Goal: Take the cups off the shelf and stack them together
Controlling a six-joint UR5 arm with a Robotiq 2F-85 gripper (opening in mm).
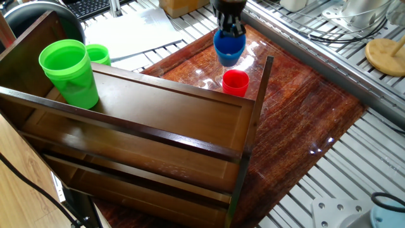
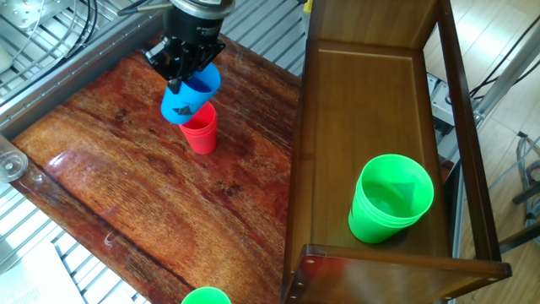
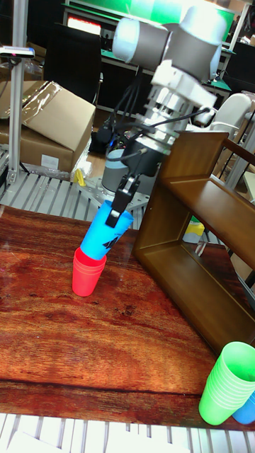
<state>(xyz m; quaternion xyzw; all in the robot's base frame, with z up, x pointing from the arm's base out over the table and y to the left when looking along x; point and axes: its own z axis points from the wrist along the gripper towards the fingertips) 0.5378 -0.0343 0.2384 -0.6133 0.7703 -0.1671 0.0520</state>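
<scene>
One cup [image 2: 199, 128] stands on the bench [image 2: 126, 194] beside the shelf [image 2: 371, 110]; the gripper [image 2: 187, 61] holds another cup [image 2: 187, 95] tilted just above it; a third cup [image 2: 388, 198] sits on the shelf.

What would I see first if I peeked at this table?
The robot's hand is holding a blue cup, tilted, just above a red cup standing on the shiny tabletop. A big green cup waits on the dark shelf nearby.

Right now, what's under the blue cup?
The red cup stands on the tabletop beneath the tilted blue cup held by the gripper. The red cup's inside is open.
</scene>
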